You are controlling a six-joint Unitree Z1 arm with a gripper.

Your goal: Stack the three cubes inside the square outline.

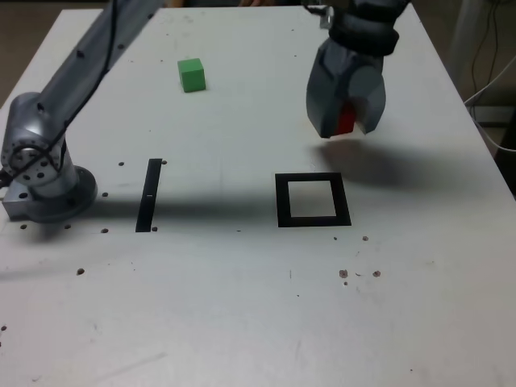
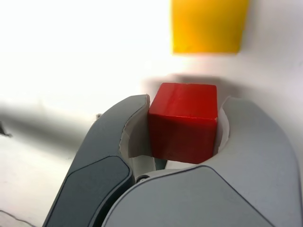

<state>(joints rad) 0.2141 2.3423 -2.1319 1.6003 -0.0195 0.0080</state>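
Gripper (image 2: 185, 100), nearest the lens in the wrist view, has its jaws closed in against opposite sides of the red cube (image 2: 182, 137), parted only by the cube's width; the red cube hangs above the white table (image 1: 185, 322), over a blurred shadow; the yellow cube (image 2: 208, 26) shows near it in the wrist view, the two apart.

Seen from the square outline (image 1: 283, 201) in the exterior view, the held cube is at about one o'clock, outside the frame; the green cube (image 1: 192, 75) sits on the table between ten and eleven o'clock, well apart; the black strip (image 1: 148, 197) lies flat at nine o'clock; the arm's base (image 1: 56, 197) stands farther out, also at nine.
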